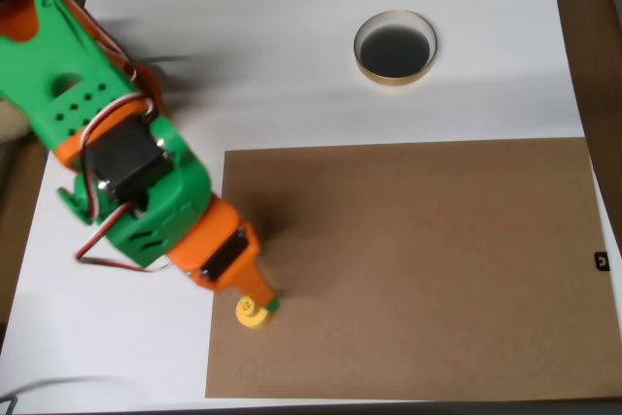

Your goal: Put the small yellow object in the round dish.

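The small yellow object point(251, 312) sits at the left edge of a brown board, near the front of the table in the overhead view. My gripper point(260, 300), orange with a green fingertip, comes down on it from the upper left and touches or overlaps its top right side. The fingers hide their own gap, so I cannot tell whether they hold the piece. The round dish point(394, 79), with a tan rim and a dark inside, stands far off at the back right on the white surface, with nothing in it.
A large brown board point(418, 269) covers the front right of the white table point(292, 85). My green and orange arm point(117, 162) crosses the left side from the top left corner. Dark floor shows past the table's right edge.
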